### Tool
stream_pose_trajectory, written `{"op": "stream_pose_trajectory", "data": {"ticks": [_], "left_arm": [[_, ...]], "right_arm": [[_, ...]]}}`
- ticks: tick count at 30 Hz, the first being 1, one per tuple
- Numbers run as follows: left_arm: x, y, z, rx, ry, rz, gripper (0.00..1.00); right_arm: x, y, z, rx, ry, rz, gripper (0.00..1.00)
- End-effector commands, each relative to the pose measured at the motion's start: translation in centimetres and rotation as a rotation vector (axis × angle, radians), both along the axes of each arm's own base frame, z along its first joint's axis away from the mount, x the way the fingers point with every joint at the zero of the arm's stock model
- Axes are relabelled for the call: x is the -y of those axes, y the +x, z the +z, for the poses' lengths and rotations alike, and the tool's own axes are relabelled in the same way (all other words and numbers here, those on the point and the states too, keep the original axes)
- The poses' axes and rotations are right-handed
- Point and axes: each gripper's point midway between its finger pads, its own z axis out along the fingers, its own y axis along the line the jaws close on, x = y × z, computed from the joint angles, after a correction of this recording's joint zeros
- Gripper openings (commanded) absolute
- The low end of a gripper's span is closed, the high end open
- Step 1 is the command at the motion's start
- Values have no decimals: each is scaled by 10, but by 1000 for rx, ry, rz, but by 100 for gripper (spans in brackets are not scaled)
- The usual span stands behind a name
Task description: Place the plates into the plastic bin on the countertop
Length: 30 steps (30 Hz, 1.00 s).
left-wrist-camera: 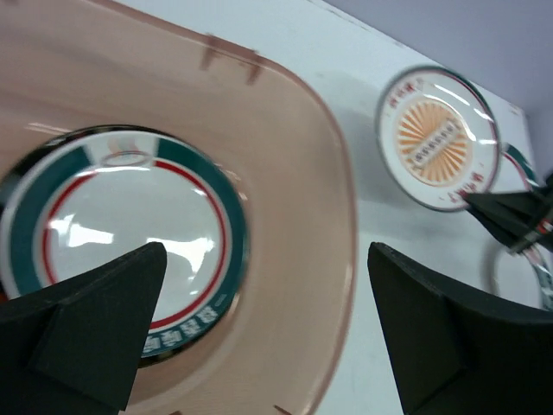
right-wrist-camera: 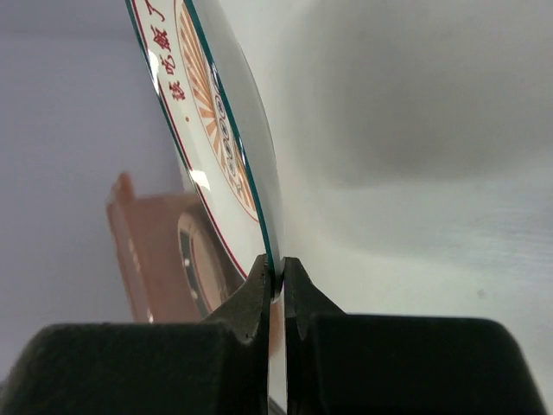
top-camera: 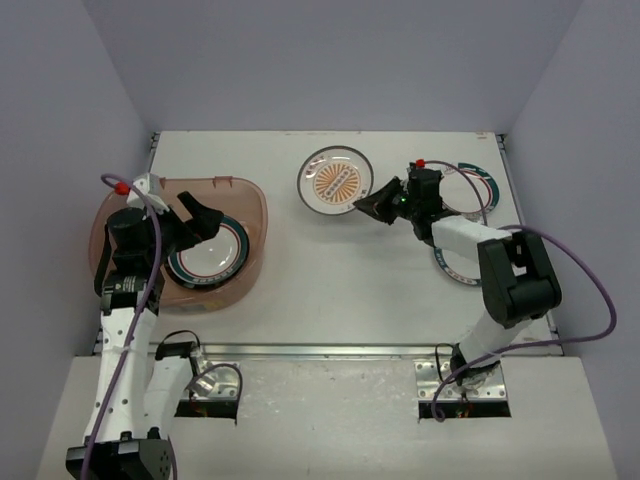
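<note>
Item 1, nearest: countertop (top-camera: 330, 300), white, with a metal strip along its front edge.

Item 2, near left: plastic bin (top-camera: 256, 205), translucent pinkish-brown. One teal-and-red-rimmed plate (top-camera: 212, 252) lies flat inside it, towards its right half. My left gripper (top-camera: 205, 218) hangs over this plate with its fingers spread wide and nothing between them.

Item 3, near right: a teal-rimmed plate (top-camera: 450, 266), mostly hidden under my right arm.

Item 4, middle right: my right gripper (right-wrist-camera: 276, 270), fingers pinched on the right edge of the orange sunburst plate (top-camera: 335, 182). The wrist view shows the rim seated between the fingertips. The plate seems tipped up from the countertop.

Item 5, far right: another teal-rimmed plate (top-camera: 487, 186), partly covered by my wrist.

Item 6, beyond: pale lavender walls (top-camera: 330, 60).

Handling note, as a judgement: the step in hand is carrying the sunburst plate left to the bin. The hold is a thin bite on a glazed rim, so I should move slowly and keep the plate from swinging. I should lower it onto the plate already in the bin, not drop it. My left gripper should take the sunburst plate's left edge from my right gripper first.

Markings: red characters, apparently Chinese, run along the sunburst plate's rim, and a row of small ones crosses its centre. The plate in the bin carries pale characters on its near rim. I cannot read any of them with confidence. No brand is visible.
</note>
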Motion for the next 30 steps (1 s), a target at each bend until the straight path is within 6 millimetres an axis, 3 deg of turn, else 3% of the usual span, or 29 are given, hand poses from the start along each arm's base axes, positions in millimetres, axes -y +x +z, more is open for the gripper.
{"op": "stream_pose_trajectory", "data": {"ticks": [1,2,4,5,7,11,13,16,17,20,21,22,23,24,26,28,30], "left_arm": [[77,-5,26,102,-149,-451,100],[89,-9,31,110,-172,-524,100],[95,-9,35,115,-174,-545,100],[98,-9,38,122,-171,-556,100],[108,-13,43,128,-181,-622,100],[114,-4,31,79,-191,-624,100],[113,1,26,65,-187,-607,83],[116,5,29,76,-186,-608,9],[115,6,30,76,-186,-601,0],[110,7,36,83,-181,-551,0],[103,10,38,82,-171,-499,0],[93,15,40,80,-156,-426,0],[79,20,39,61,-142,-324,0],[60,24,35,29,-127,-199,0],[20,22,24,-45,-100,54,0],[-17,9,11,-96,-92,266,0],[-52,-2,-3,-115,-101,402,0]], "right_arm": [[-48,-49,93,342,-12,325,0],[-58,-64,95,354,-19,388,0],[-69,-85,115,422,-14,448,0],[-74,-92,112,423,-18,480,0],[-86,-114,126,472,-18,551,0],[-98,-140,152,533,23,616,0],[-110,-156,163,561,40,684,0],[-124,-175,173,579,83,764,0],[-125,-178,174,579,90,770,0],[-123,-176,171,576,74,746,0],[-121,-175,169,574,62,738,21],[-120,-174,166,572,49,734,62],[-118,-172,160,561,22,720,87],[-113,-168,151,543,-17,698,99],[-99,-156,133,503,-125,618,99],[-78,-147,120,489,-229,522,99],[-55,-148,113,492,-297,460,99]]}}
